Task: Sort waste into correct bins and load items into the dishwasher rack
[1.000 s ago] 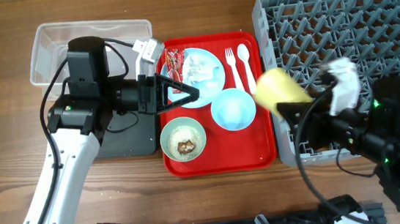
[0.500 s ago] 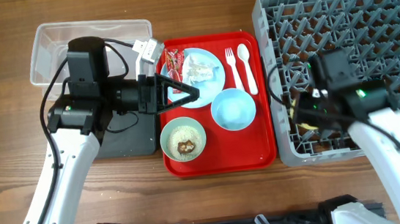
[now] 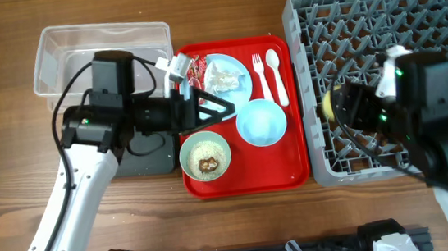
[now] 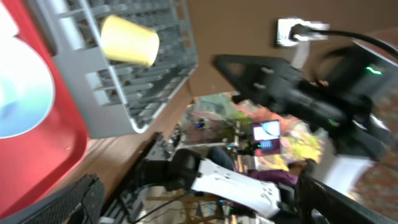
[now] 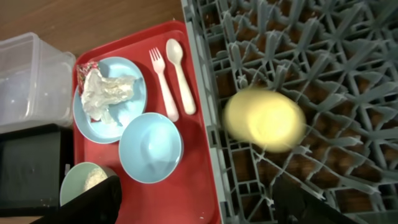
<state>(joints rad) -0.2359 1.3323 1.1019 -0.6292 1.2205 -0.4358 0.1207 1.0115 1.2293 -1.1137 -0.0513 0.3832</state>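
Near left edge of rack [image 5: 348, 62], yellow cup [image 5: 264, 118] blurred, outline unclear

left gripper [image 3: 221, 109] pointing right, jaws wide apart, right gripper [image 3: 352, 105] pointing left, jaws likewise spread

Left of red tray [image 3: 253, 172]: left arm [image 3: 75, 202], white link shells, black joint housings, looped black cables, white connector block. Right of tray: right arm [image 3: 433, 113], black housing, green LEDs, white lower link.
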